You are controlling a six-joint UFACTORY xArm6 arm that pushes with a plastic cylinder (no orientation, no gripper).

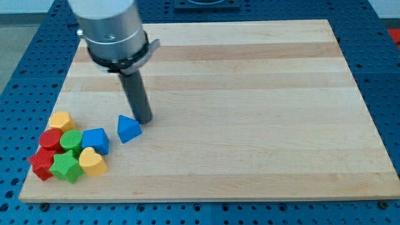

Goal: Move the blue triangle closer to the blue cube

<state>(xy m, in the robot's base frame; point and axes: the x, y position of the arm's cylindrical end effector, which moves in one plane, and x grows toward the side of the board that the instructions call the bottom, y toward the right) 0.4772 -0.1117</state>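
1. Board (250, 94): a pale wooden top was seen laid on a blue perforated bench (25, 69).
2. Rod (135, 94): a dark, straight shaft was seen descending from a grey cylindrical mount (112, 28) at the view's top left. No gripper was fitted, so no open or closed state could be recorded.
3. My tip (144, 120): it was recorded on the board just beside the blue triangle, at that block's upper right; whether it touched could not be told.
4. Blue triangle (129, 129): it was found in the board's lower left part, standing alone, near the blue cube and to that cube's right, with a narrow strip of bare wood between them.
5. Blue cube (95, 140): it was placed at the right edge of a tight cluster, touching the green cylinder.
6. Green cylinder (71, 142): it was noted at the cluster's middle.
7. Red cylinder (51, 139): it was noted left of the green cylinder.
8. Yellow block (60, 120): it was recorded at the cluster's top; its shape was not clear.
9. Yellow heart (92, 161): it was noted below the blue cube.
10. Green star (65, 167): it was noted left of the heart.
11. Red star (42, 164): it was recorded at the cluster's far left.
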